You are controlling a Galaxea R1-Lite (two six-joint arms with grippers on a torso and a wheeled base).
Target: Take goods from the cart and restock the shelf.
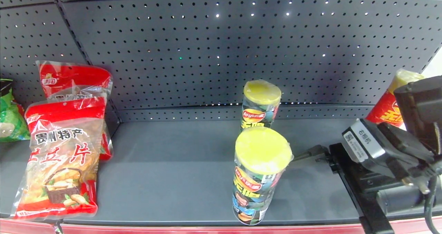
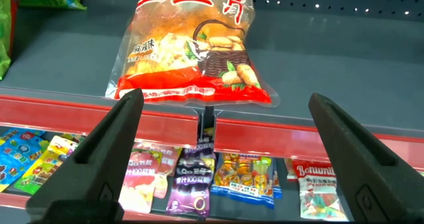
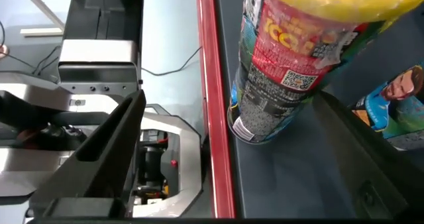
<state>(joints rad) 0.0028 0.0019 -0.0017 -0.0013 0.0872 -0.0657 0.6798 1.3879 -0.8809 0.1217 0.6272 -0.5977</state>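
"Three canisters on the shelf (image 1: 179,165). Are they sealed?"

"All are capped with yellow lids, so nothing inside shows. The front canister (image 1: 260,175), printed green and blue, stands upright near the shelf's front edge. The rear canister (image 1: 260,104) has the same print and stands behind it by the pegboard wall, apart from it."

"And the red canister (image 1: 388,106)?"

"It is at the far right end, tilted, partly behind the right arm. In the wrist view the front canister sits between the spread fingers of the right pincer (image 3: 232,98), its base close to the red rail (image 3: 212,105). That pincer is wide apart; I cannot tell whether a finger touches the canister."

"Any bags?"

"Two clear, red-topped ones at the left, with pale golden slices showing inside. The front snack bag (image 1: 60,158) overlaps the rear snack bag (image 1: 74,82). A green bag (image 1: 10,120) sits at the far left."

"The left pincer (image 2: 225,96)?"

"Spread apart and empty, out before the rail, facing the front snack bag. Sweet packets (image 2: 199,177) lie on the lower shelf beneath."
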